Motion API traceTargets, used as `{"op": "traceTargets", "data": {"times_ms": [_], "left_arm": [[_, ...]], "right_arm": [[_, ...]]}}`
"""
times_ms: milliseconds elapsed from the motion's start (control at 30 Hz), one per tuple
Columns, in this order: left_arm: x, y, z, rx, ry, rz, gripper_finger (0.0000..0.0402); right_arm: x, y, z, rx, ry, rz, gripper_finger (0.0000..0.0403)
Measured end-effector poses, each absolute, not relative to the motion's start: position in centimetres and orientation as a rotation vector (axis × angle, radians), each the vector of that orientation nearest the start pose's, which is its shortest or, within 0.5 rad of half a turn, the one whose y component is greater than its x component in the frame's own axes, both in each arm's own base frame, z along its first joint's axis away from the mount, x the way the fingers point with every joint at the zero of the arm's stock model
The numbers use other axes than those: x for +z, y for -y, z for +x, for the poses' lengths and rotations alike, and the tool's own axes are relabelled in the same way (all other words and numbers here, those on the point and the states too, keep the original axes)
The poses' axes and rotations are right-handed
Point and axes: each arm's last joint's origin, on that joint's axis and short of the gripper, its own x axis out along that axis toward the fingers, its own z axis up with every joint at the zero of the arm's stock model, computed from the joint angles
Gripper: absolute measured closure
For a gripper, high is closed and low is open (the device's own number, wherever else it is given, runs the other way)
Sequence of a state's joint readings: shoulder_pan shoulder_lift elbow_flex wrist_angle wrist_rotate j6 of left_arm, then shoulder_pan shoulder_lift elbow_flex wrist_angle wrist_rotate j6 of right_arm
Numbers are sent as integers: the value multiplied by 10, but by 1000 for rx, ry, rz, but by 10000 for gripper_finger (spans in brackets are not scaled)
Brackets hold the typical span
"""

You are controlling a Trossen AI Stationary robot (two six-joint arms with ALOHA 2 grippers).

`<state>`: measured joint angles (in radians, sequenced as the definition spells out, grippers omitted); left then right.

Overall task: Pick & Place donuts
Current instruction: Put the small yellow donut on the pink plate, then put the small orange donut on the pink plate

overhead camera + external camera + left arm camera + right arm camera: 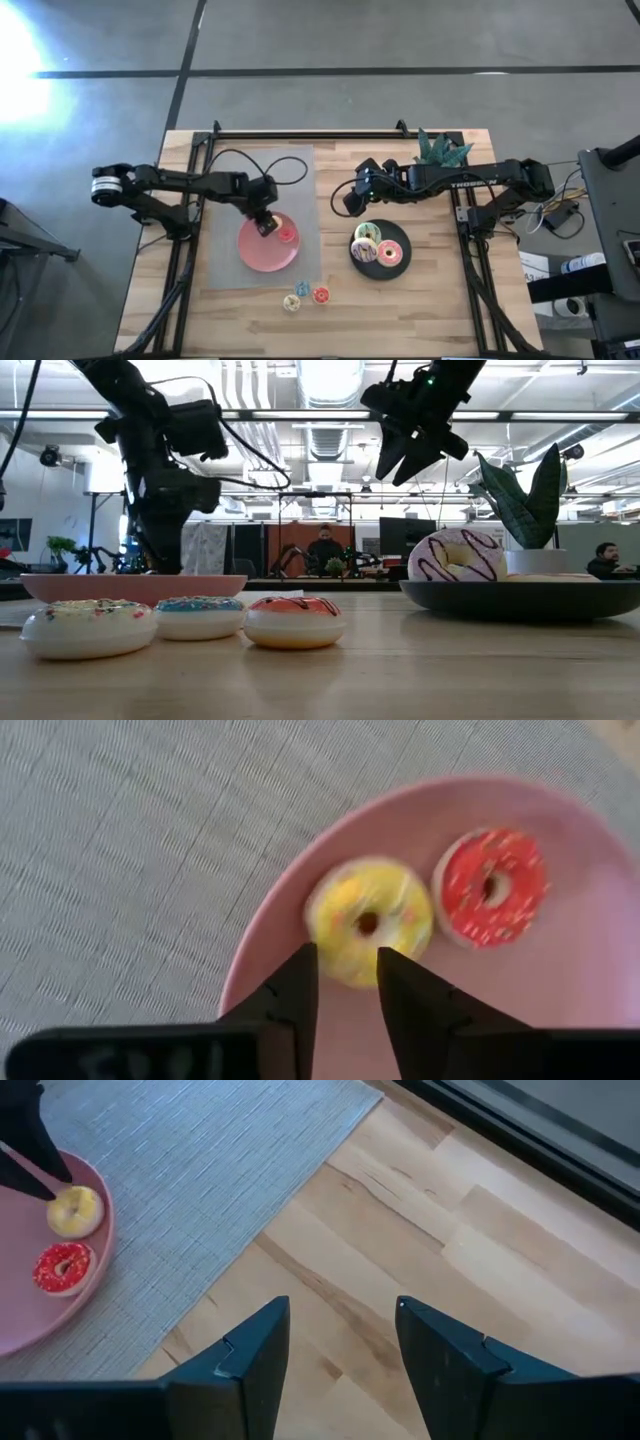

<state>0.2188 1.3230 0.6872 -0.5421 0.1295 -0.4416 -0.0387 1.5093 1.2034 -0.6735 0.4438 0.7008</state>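
A tiny yellow donut (370, 915) and a tiny red donut (490, 888) lie flat on the pink plate (255, 255). My left gripper (348, 965) hangs over the plate's far part, its fingers a narrow gap apart above the yellow donut's near edge, and whether they touch it I cannot tell. Three tiny donuts (305, 297) rest on the wood near the table's near edge. The white donut (366, 233), pink donut (389, 253) and a third lie on the black plate (400, 235). My right gripper (350, 200) is open, raised over bare wood between the two plates.
A grey mat (250, 170) lies under the pink plate. A potted plant (440, 150) stands at the far right, behind the black plate. Black frame rails run along the table's left, right and far sides. In the low view, people sit in the room beyond.
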Motion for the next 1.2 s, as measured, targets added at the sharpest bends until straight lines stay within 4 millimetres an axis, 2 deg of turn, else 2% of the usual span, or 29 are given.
{"op": "traceTargets", "data": {"times_ms": [133, 367, 533, 667, 933, 1100, 1200], "left_arm": [[181, -44, 216, 330, -1132, -590, 316], [212, -40, 209, 278, -993, -563, 315], [231, -36, 198, 242, -884, -522, 315], [242, -27, 191, 193, -829, -493, 315], [251, -4, 184, 175, -794, -550, 315], [251, 11, 183, 243, -777, -594, 315], [251, 18, 183, 281, -763, -625, 315]], "right_arm": [[272, 22, 308, -694, -793, 434, 227], [261, 5, 310, -381, -927, 416, 227], [250, -18, 324, -190, -902, 451, 227], [236, -41, 341, -129, -920, 430, 227], [217, -87, 370, -42, -984, 395, 227], [211, -103, 371, 32, -1008, 355, 227], [199, -114, 373, 60, -1040, 343, 227]]}}
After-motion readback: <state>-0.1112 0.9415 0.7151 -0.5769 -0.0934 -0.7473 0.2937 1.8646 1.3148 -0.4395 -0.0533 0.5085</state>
